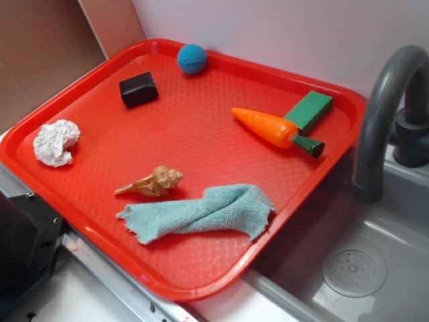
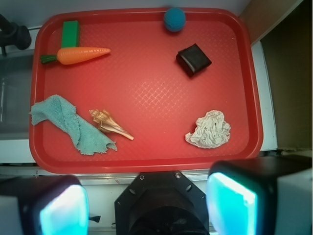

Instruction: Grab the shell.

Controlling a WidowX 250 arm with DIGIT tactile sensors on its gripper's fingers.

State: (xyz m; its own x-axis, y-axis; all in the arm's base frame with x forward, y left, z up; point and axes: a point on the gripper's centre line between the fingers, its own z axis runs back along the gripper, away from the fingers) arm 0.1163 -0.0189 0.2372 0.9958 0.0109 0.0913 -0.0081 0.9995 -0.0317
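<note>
Our gripper (image 2: 146,205) hangs high above the red tray (image 2: 146,156), seen only in the wrist view, its two pale-padded fingers (image 2: 230,203) spread wide apart with nothing between them. We see the shell (image 1: 153,182) lying on its side on the tray's near half, pointed tail toward the crumpled paper ball (image 1: 56,142), which sits well apart from it. Just beside the shell lies a teal cloth (image 1: 201,210); we cannot tell whether they touch. Farther back we find an orange toy carrot (image 1: 268,127) touching a green block (image 1: 308,111), plus a black block (image 1: 138,89) and a blue ball (image 1: 192,58). A grey faucet (image 1: 382,107) stands over the sink (image 1: 348,268) next to the tray.
</note>
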